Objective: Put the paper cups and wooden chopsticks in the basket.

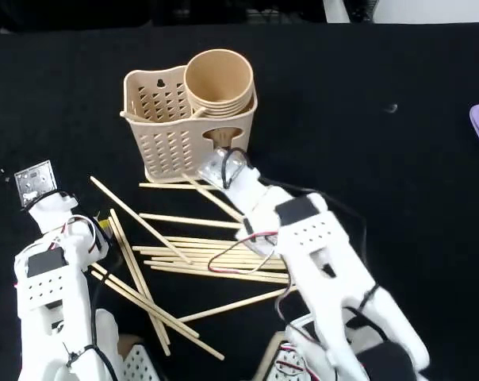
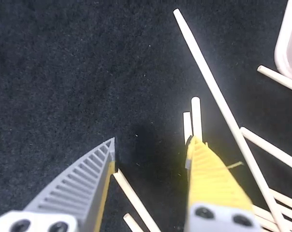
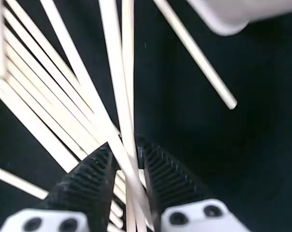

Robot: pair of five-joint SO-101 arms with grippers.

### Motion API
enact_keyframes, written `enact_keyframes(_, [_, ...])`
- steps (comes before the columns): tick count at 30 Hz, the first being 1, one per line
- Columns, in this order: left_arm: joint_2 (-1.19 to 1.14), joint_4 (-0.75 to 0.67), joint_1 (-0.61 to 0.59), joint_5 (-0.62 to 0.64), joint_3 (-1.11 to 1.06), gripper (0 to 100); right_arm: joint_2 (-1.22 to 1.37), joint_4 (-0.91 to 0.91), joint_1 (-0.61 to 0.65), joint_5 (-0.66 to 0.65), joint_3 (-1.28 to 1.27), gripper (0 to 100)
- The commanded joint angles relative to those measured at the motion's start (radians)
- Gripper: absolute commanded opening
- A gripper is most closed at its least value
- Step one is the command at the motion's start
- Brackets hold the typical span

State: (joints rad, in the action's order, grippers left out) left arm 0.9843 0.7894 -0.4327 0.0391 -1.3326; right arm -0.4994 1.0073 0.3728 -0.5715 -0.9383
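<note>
Chopstick step in hand: paper cups look done, sticks mostly not. Nearest you, the right jaws are narrow, pinched on chopsticks (image 3: 123,96), apparently two, which run straight through the gap between the ribbed pads. You can't tell whether they are off the table (image 1: 366,143) yet. The left jaws are wide apart and hold nothing. They hang over bare cloth at the left edge of the scatter, with two stick ends just beside the yellow jaw and another end by the grey one, so nothing is lined up for a grab there. Next out, the rest of the chopsticks lie loose and crossed on the table between the two arms, a flat bundle near the right arm and a few slanted ones toward the left. Farthest, the basket (image 1: 156,119) stands upright just beyond the right arm, with the paper cups (image 1: 218,79) stacked in its right compartment. The left compartment looks open. Your next move, as I judge it: lift the pinched sticks clear of the pile, tip them toward upright, and carry them the short way to that open compartment. Watch the long ends catching the basket rim or dragging neighbours.
</note>
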Motion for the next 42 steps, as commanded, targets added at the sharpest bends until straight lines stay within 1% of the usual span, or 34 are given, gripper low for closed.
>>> enact_keyframes(1, [0.017, -0.011, -0.01, 0.003, 0.019, 24, 0.071, 0.006, -0.02, -0.043, 0.007, 4.7])
enact_keyframes(4, [0.017, -0.011, -0.01, 0.003, 0.018, 24, 0.136, -0.009, -0.025, -0.046, 0.012, 11.6])
enact_keyframes(5, [0.017, -0.011, -0.01, 0.003, 0.018, 24, 0.15, -0.02, -0.026, -0.046, 0.01, 12.2])
enact_keyframes(9, [0.017, -0.011, -0.01, 0.003, 0.015, 24, 0.186, -0.055, -0.026, -0.046, 0.01, 9.5])
enact_keyframes(17, [0.017, -0.011, -0.01, 0.003, 0.015, 24, 0.188, -0.051, -0.026, -0.044, 0.007, 8.4])
enact_keyframes(19, [0.017, -0.011, -0.01, 0.002, 0.013, 24, 0.186, -0.051, -0.028, -0.044, 0.013, 2.1])
enact_keyframes(20, [0.017, -0.011, -0.01, 0.002, 0.013, 24, 0.185, -0.049, -0.028, -0.044, 0.016, 0.7])
enact_keyframes(21, [0.017, -0.011, -0.01, 0.002, 0.013, 24, 0.179, -0.048, -0.028, -0.044, 0.016, 1.8])
enact_keyframes(24, [0.017, -0.011, -0.01, 0.002, 0.013, 24, 0.122, 0.012, -0.038, -0.044, 0.024, 1.1])
enact_keyframes(27, [0.017, -0.011, -0.01, 0.002, 0.013, 24, 0.007, 0.084, -0.087, -0.049, 0.019, 1.1])
enact_keyframes(33, [0.017, -0.012, -0.01, 0.002, 0.013, 24, -0.203, 0.189, -0.256, -0.262, -0.09, 1.1])
enact_keyframes(38, [0.017, -0.012, -0.01, 0.002, 0.013, 24, -0.274, 0.186, -0.319, -0.399, -0.243, 1.5])
enact_keyframes(40, [0.017, -0.012, -0.01, 0.002, 0.013, 24, -0.285, 0.19, -0.334, -0.41, -0.248, 5.0])
enact_keyframes(42, [0.017, -0.012, -0.01, 0.002, 0.013, 24, -0.294, 0.192, -0.333, -0.407, -0.237, 11.7])
